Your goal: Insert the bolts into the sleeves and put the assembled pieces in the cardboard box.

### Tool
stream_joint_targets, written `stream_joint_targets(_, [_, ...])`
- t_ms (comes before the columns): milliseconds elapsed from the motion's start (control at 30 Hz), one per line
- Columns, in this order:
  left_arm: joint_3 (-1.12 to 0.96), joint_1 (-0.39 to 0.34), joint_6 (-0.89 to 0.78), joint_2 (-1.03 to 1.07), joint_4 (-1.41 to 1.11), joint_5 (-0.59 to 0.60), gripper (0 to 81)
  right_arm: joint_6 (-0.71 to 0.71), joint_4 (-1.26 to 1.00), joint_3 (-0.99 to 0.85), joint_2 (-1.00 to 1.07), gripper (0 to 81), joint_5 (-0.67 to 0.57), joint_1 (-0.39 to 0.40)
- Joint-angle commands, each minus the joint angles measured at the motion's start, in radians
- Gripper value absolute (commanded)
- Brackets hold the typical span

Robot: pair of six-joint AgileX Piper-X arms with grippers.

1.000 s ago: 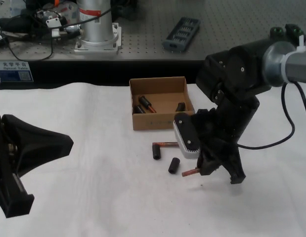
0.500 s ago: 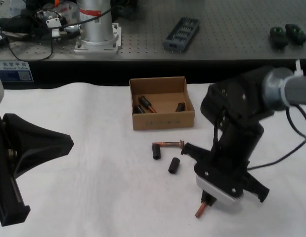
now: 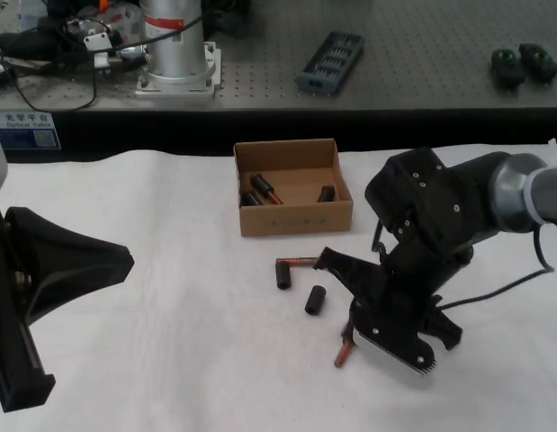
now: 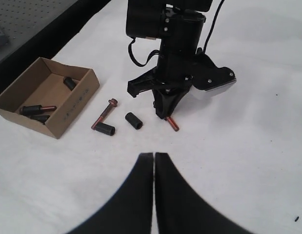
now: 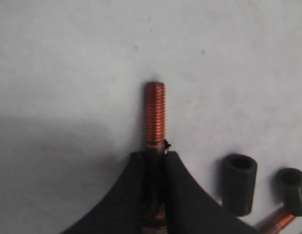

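My right gripper (image 5: 154,155) is shut on a copper bolt (image 5: 154,113), whose threaded end sticks out past the fingertips just over the white cloth. From the high view the bolt (image 3: 342,352) hangs below the right gripper (image 3: 349,337), near a loose black sleeve (image 3: 315,300). A second bolt (image 3: 299,263) lies beside another sleeve (image 3: 283,277) in front of the cardboard box (image 3: 296,219), which holds several dark pieces. My left gripper (image 4: 154,161) is shut and holds nothing, well back from the parts at the near left.
The white cloth (image 3: 170,360) covers the bench. Behind it, a perforated metal table carries a silver post (image 3: 175,40), cables and a blue tray (image 3: 330,59). Open cloth lies left of the sleeves and in front of the right arm.
The right arm has turned its wrist over and pulled the bolt toward the near side, away from the box. The left arm has stayed where it was.
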Motion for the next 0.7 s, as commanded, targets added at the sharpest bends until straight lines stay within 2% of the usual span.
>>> stream_joint_targets(0, [-0.004, -0.003, 0.006, 0.002, -0.007, 0.003, 0.7, -0.031, -0.035, 0.008, 0.015, 2.9, 0.053, -0.004])
stream_joint_targets(300, [-0.004, -0.003, 0.006, 0.002, -0.007, 0.003, 0.7, -0.025, -0.026, 0.008, 0.015, 2.1, 0.053, -0.004])
stream_joint_targets(367, [-0.004, -0.003, 0.006, 0.002, -0.005, 0.003, 0.7, -0.021, -0.007, 0.008, 0.015, 12.0, 0.053, -0.004])
stream_joint_targets(433, [-0.004, -0.003, 0.003, 0.002, -0.003, 0.003, 0.7, 0.021, 0.016, 0.008, 0.015, 27.7, 0.053, -0.004])
stream_joint_targets(500, [-0.004, -0.003, 0.003, 0.002, 0.002, 0.003, 0.7, 0.036, 0.030, 0.008, 0.015, 36.8, 0.053, -0.004])
stream_joint_targets(667, [-0.004, -0.003, -0.060, 0.002, 0.004, 0.003, 0.7, 0.075, 0.025, 0.008, 0.015, 30.0, 0.050, 0.003])
